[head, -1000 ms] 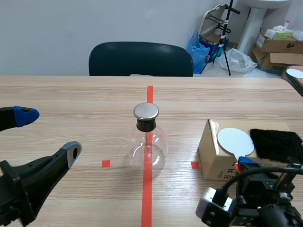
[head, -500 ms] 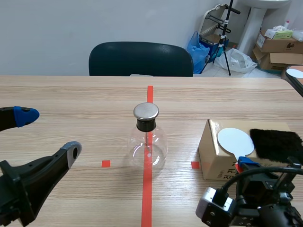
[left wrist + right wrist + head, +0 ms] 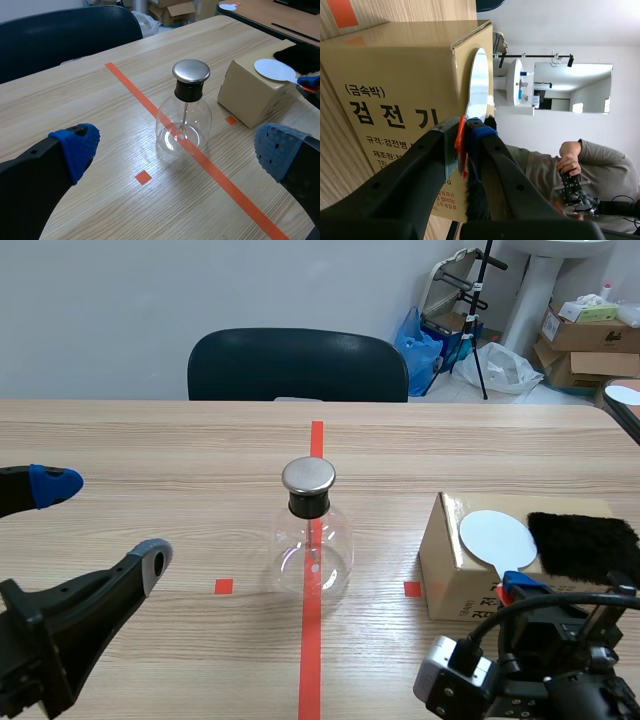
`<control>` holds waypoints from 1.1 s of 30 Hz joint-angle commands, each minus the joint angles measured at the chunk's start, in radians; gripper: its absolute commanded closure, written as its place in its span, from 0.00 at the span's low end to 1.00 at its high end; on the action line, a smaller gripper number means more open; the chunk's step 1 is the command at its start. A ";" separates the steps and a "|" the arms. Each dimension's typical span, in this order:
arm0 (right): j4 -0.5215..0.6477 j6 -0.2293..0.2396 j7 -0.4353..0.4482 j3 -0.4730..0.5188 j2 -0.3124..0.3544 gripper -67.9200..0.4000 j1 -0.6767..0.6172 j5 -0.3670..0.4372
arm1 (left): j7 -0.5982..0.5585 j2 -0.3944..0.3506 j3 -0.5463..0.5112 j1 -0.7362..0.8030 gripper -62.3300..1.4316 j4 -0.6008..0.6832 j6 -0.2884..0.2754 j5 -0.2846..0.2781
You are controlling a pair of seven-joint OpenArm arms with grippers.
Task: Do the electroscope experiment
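Observation:
The electroscope [image 3: 312, 540], a clear glass flask with a metal cap and a rod inside, stands on the red tape line at mid-table. In the left wrist view the electroscope [image 3: 183, 125] is ahead of my left gripper [image 3: 177, 147], which is open and empty. My left gripper [image 3: 100, 523] hangs well left of the flask. A white disc paddle [image 3: 497, 538] lies on top of the cardboard box [image 3: 450, 565], beside a black fur cloth [image 3: 583, 543]. My right gripper [image 3: 462, 142] is shut on the paddle's orange handle [image 3: 460, 137] at the box's near edge; the paddle's disc [image 3: 478, 85] shows its round face.
A dark chair [image 3: 297, 365] stands behind the far table edge. Boxes and bags [image 3: 590, 335] sit on the floor at the back right. A person's hand with a controller [image 3: 570, 175] shows past the cardboard box [image 3: 395, 90] in the right wrist view.

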 commanded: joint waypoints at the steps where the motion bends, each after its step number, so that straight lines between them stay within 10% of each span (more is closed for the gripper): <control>1: 0.014 -0.007 -0.004 0.003 0.006 0.98 0.009 -0.003 | -0.013 0.000 0.002 -0.003 0.00 0.017 -0.005 -0.006; 13: 0.014 -0.008 -0.004 0.004 0.009 0.98 0.009 -0.008 | -0.014 0.000 0.002 -0.003 0.00 0.017 -0.005 -0.006; 18: 0.014 -0.105 -0.031 0.003 0.008 0.98 0.009 -0.095 | -0.014 0.000 0.002 -0.003 0.00 0.017 -0.005 -0.006; 25: 0.058 -0.113 -0.101 -0.036 0.023 0.98 0.053 -0.162 | -0.013 -0.001 0.002 -0.003 0.00 0.017 -0.005 -0.006; 33: 0.062 -0.112 -0.255 -0.158 0.050 0.98 0.162 -0.215 | -0.014 -0.053 0.021 -0.011 0.93 -0.003 -0.013 -0.006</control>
